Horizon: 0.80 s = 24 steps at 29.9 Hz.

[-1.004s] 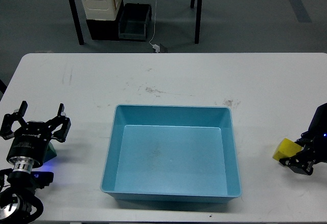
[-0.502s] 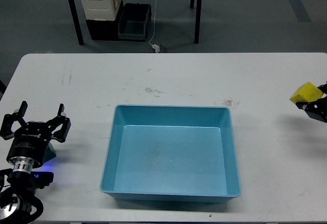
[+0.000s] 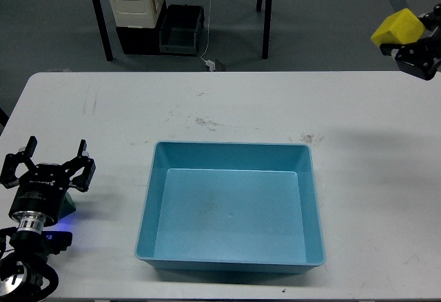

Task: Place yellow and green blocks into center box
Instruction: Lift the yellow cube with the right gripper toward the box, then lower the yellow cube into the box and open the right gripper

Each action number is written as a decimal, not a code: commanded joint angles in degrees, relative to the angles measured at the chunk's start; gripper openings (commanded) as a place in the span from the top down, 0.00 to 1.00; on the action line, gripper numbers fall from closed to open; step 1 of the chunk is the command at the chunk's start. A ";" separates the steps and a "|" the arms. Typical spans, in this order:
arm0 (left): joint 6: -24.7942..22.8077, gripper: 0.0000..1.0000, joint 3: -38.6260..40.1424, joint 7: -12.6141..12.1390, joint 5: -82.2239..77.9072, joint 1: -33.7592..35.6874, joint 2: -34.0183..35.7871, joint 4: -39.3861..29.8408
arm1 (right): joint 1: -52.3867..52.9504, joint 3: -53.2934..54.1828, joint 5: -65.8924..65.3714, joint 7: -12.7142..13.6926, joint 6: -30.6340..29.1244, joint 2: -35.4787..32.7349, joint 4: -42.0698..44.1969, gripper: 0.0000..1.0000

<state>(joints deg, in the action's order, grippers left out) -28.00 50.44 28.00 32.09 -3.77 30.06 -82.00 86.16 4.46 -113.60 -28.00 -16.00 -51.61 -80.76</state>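
Right gripper (image 3: 411, 40) at the upper right edge of view, raised well above the table (image 3: 227, 109). Its dark fingers pinch the yellow block (image 3: 396, 27), which sticks out to the left of them. Block looks soft and foam-like, matte, roughly cubic with blunt corners.

Left gripper (image 3: 47, 166) at lower left, low over the table, fingers spread wide, holding nothing. A green block (image 3: 65, 205) shows only as a dark teal sliver just below and behind it, mostly hidden.

Box (image 3: 231, 152): light blue, smooth plastic, rectangular with sloped walls, centred on the white, scuffed table. Yellow block well apart from it, up and to the right.
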 commanded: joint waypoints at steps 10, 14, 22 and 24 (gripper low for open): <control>0.00 0.00 0.01 0.00 -0.01 0.08 0.09 0.00 | 13.69 -19.05 3.56 0.00 -0.78 18.37 -5.28 1.00; 0.00 0.00 0.09 0.00 -0.01 0.25 0.18 0.00 | 13.25 -22.12 3.47 0.00 -0.79 23.48 -4.84 1.00; 0.00 0.00 1.85 0.00 0.08 0.34 0.27 0.00 | 7.73 -28.54 2.68 0.00 -0.79 31.30 -0.28 0.98; 0.00 0.00 2.03 0.00 0.08 0.25 0.18 0.00 | 5.35 -28.63 2.42 0.00 -0.79 32.19 1.83 0.97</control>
<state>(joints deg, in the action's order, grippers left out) -28.00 52.10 28.00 32.08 -3.43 30.32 -82.00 94.66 -23.57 -110.85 -28.00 -16.79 -21.00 -81.70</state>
